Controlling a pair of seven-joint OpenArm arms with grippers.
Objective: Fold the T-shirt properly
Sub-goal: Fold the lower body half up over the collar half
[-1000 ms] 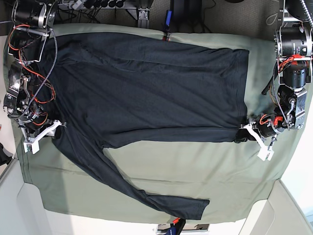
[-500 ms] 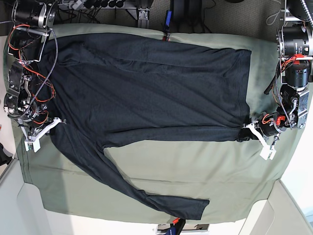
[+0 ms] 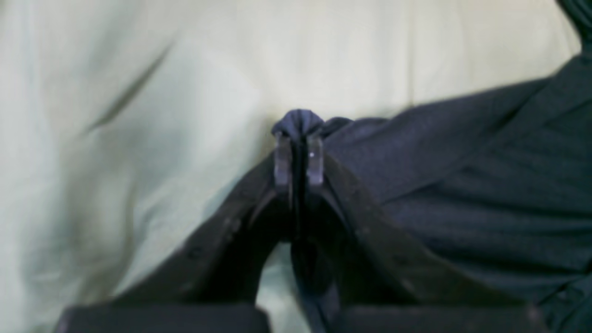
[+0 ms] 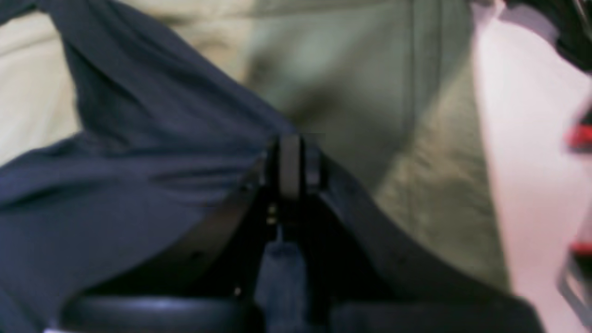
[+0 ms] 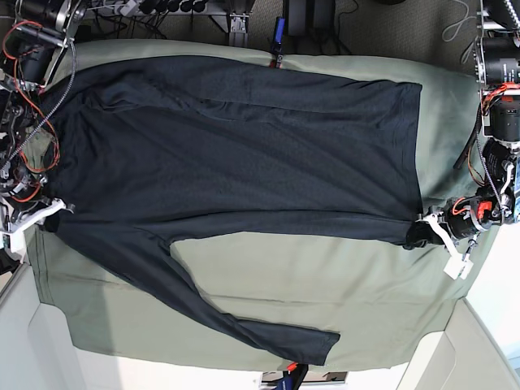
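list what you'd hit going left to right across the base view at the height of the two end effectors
right end effector, shut on the shirt's edge → T-shirt stretched across the middle → left end effector, shut on the shirt's hem corner → strip of green table cloth

My right end effector (image 5: 36, 213) has clamped shut on the T-shirt (image 5: 244, 146) and drawn left; my left end effector (image 5: 426, 229) has pulled right, stretching the shirt wider and flatter.

T-shirt (image 5: 236, 138): dark charcoal-black, plain | table cloth (image 5: 325, 284): pale sage-green, plain
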